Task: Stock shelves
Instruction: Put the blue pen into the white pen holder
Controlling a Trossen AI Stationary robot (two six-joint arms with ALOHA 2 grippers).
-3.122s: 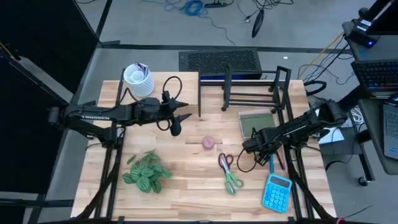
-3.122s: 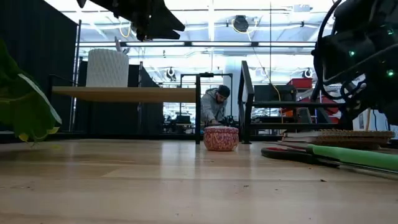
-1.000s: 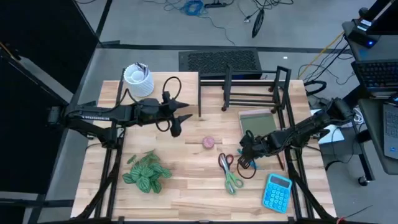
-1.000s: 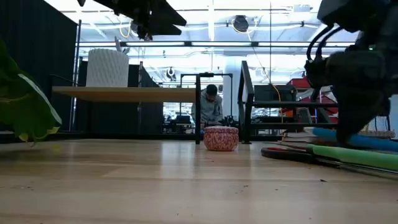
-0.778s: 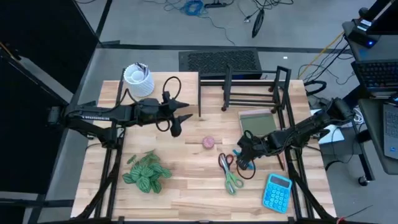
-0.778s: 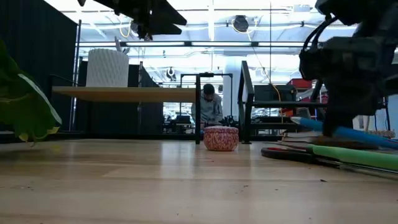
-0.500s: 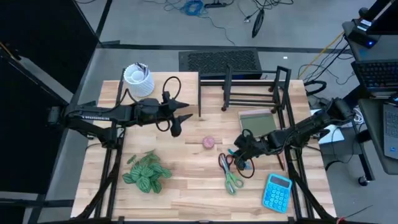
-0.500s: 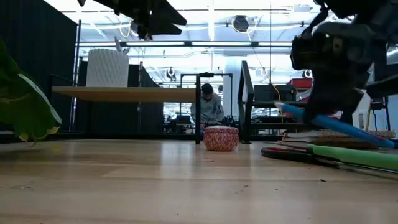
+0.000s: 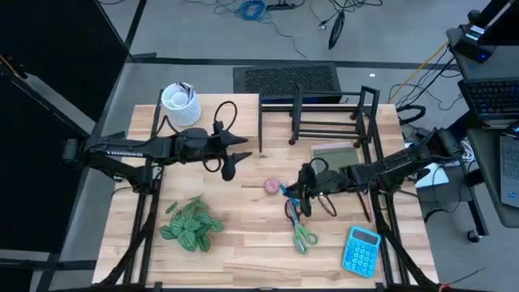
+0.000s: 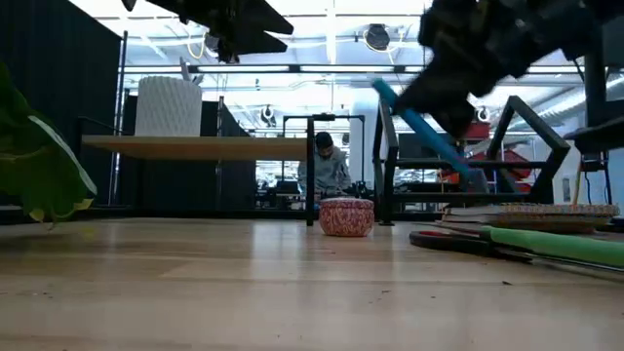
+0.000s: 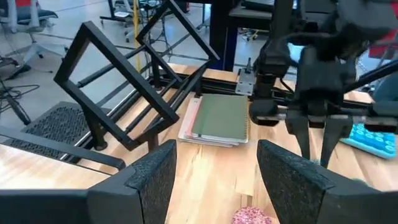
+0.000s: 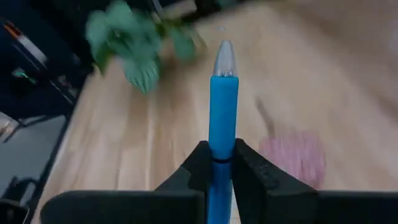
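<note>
The right end effector (image 9: 297, 195) is clenched on a blue pen (image 12: 222, 106), carrying it above the surface near the pink tin (image 9: 272, 186). The carry seems underway; next it likely needs a holder, perhaps the white cup (image 9: 180, 104) on the wood riser shelf (image 10: 195, 146) beside the black wire rack (image 9: 320, 118). The left end effector (image 9: 233, 154) hovers released in front of that shelf.

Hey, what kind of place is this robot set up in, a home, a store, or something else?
Most likely a robotics lab or workshop, not a store. Cables lie loose on the floor behind the wooden table, a person works at benches in an open room with ceiling lights beyond it, and a laptop sits beside the rig.
</note>
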